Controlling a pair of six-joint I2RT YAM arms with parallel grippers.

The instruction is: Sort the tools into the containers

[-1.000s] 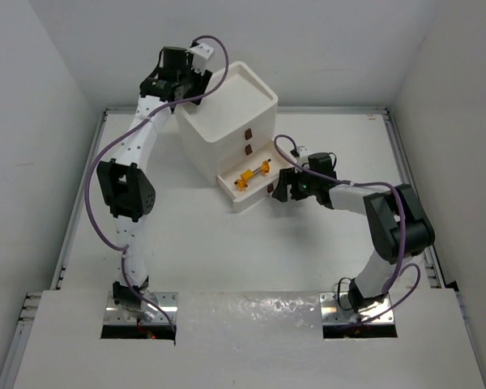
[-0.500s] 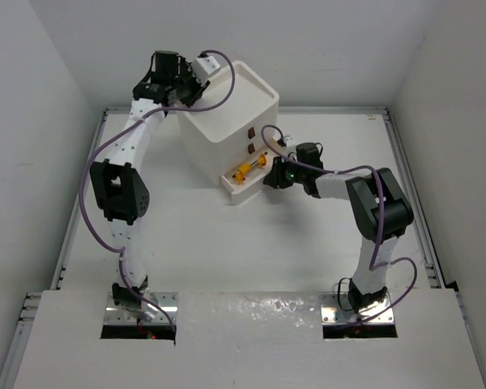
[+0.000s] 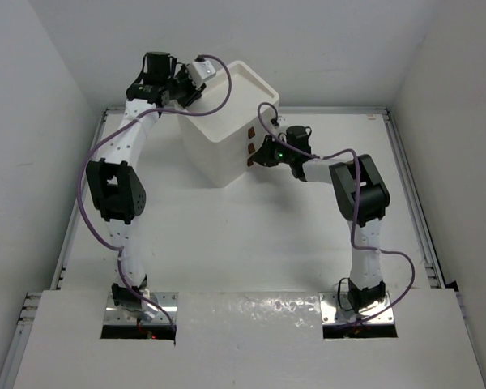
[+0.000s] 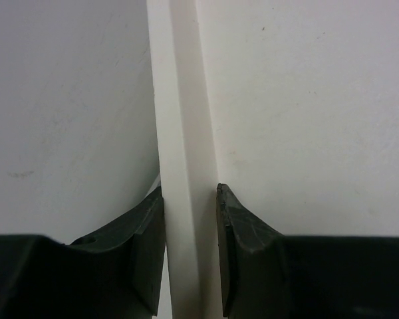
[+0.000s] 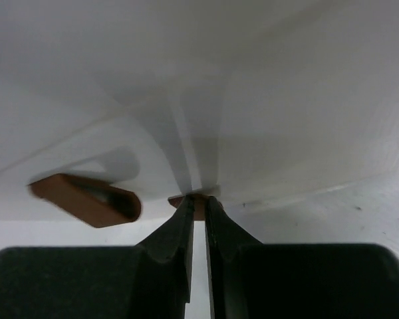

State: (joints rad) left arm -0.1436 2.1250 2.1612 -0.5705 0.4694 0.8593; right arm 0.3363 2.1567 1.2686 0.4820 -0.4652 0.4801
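Note:
The containers are white drawers in one cube-shaped unit (image 3: pixel 219 134) with a rimmed top, and all stand pushed in. Three dark-red handles (image 3: pixel 249 132) (image 3: pixel 248 148) show on its front. No tools are in view. My left gripper (image 3: pixel 194 79) sits at the unit's top back-left corner, shut on the rim (image 4: pixel 186 133), one finger on each side of the thin white wall. My right gripper (image 3: pixel 262 155) is at the bottom of the drawer front. Its jaws are almost together, and their tips (image 5: pixel 198 199) touch the lowest dark-red handle (image 5: pixel 198 207). Another handle (image 5: pixel 86 198) lies to the left.
White walls box in the table on the left, back and right. A raised rail (image 3: pixel 405 186) runs along the right side. The right arm's elbow (image 3: pixel 358 190) is folded over the table to the right of the unit. A purple cable (image 3: pixel 227 73) loops above the unit's top.
The lowest drawer, open with a yellow-orange screwdriver inside, has slid shut as my right gripper moved in against it with its jaws narrowing. The left gripper tightened on the rim.

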